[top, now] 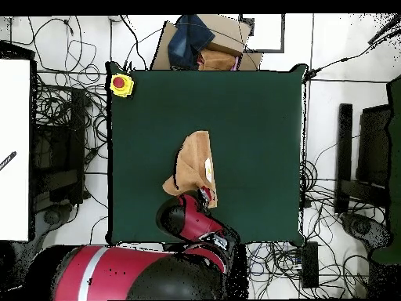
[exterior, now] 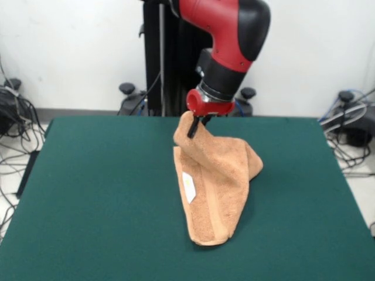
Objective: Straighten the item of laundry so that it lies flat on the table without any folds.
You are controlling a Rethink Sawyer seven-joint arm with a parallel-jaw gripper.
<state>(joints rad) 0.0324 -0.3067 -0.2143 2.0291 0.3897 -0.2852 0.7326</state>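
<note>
The peach-orange towel, the item of laundry (exterior: 217, 187), is bunched and folded on the dark green table (exterior: 94, 193). One corner is pulled up into a peak and the rest drapes down toward the near edge. A white tag shows on its left side. My gripper (exterior: 195, 124) is shut on that raised corner, holding it above the table. From overhead, the towel (top: 193, 165) lies a little below the table's middle (top: 251, 117), with the red arm covering its lower end and hiding the gripper.
A yellow box with a red button (top: 121, 85) sits on one table corner in the overhead view. Cables and equipment lie on the floor all round the table. A cardboard box with dark cloth (top: 200, 43) stands beyond the top edge.
</note>
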